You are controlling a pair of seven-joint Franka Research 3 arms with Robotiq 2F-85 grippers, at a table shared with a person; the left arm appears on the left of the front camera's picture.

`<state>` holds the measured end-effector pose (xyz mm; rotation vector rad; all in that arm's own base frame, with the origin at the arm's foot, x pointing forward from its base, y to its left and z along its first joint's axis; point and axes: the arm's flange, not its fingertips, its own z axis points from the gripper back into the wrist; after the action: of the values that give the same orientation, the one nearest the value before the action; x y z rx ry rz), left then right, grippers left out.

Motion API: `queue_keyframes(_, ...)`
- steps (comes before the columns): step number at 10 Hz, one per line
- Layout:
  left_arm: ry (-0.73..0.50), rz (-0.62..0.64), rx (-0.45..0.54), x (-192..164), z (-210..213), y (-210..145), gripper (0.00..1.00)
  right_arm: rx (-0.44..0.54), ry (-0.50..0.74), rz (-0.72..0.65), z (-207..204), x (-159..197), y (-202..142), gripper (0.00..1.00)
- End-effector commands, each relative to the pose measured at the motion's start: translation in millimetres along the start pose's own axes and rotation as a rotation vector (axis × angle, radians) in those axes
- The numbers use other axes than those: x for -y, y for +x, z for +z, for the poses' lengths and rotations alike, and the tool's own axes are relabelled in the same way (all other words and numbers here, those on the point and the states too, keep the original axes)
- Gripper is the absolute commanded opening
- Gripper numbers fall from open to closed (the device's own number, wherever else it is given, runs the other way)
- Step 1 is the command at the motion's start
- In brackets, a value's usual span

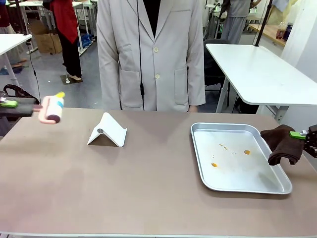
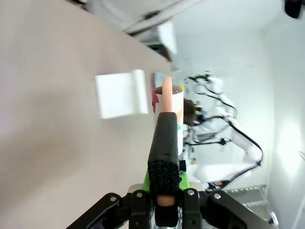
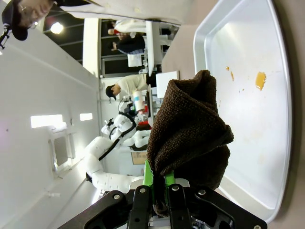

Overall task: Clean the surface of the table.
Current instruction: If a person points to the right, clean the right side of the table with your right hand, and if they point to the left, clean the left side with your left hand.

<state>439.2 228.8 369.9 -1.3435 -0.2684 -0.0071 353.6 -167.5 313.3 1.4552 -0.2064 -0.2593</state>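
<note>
The taupe-brown table [image 1: 124, 188] spans the front view. At its far left, above the edge, my left gripper [image 1: 11, 104] is shut on the black-sleeved handle of a pink lint roller [image 1: 53, 109] with a white roll. In the left wrist view the lint roller [image 2: 167, 102] points away from the left gripper [image 2: 164, 202] over the table [image 2: 47, 119]. By the right edge my right gripper [image 1: 303, 135] is shut on a dark brown cloth [image 1: 281, 145], which hangs beside the tray. The right wrist view shows the cloth [image 3: 188, 129] bunched in the right gripper [image 3: 159, 198].
A silver tray [image 1: 225, 183] with small orange spots lies at the right of the table, also in the right wrist view as the tray [image 3: 238, 143]. A white folded stand [image 1: 108, 131] sits left of centre. A person in a white coat [image 1: 151, 54] stands at the far edge.
</note>
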Motion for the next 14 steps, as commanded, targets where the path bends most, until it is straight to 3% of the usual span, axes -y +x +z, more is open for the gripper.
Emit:
queue_keyframes(1,-0.123,0.002,-0.122,4.0,16.2,-43.4,0.22,-0.003,-0.003,0.008,0.0,-4.5,0.0,0.00)
queue_keyframes(4,-0.265,0.039,-0.291,8.4,43.2,-119.1,0.22,-0.003,-0.003,0.008,0.0,-4.5,0.0,0.00)
queue_keyframes(5,-0.220,0.041,-0.424,7.3,43.8,-147.4,0.22,-0.003,-0.003,0.008,0.0,-4.5,0.0,0.00)
queue_keyframes(7,-0.080,0.047,-0.452,-0.2,33.1,-182.2,0.22,-0.003,-0.003,0.008,0.0,-4.5,0.0,0.00)
queue_keyframes(8,-0.064,0.033,-0.425,0.1,26.7,-185.1,0.22,-0.003,-0.003,0.008,0.0,-4.5,0.0,0.00)
queue_keyframes(9,-0.156,0.086,-0.448,-6.1,32.0,-168.9,0.22,-0.003,-0.003,0.008,0.0,-4.5,0.0,0.00)
queue_keyframes(14,-0.156,0.086,-0.448,-6.1,32.0,-168.9,0.22,-0.003,-0.003,0.008,0.0,-4.5,0.0,0.00)
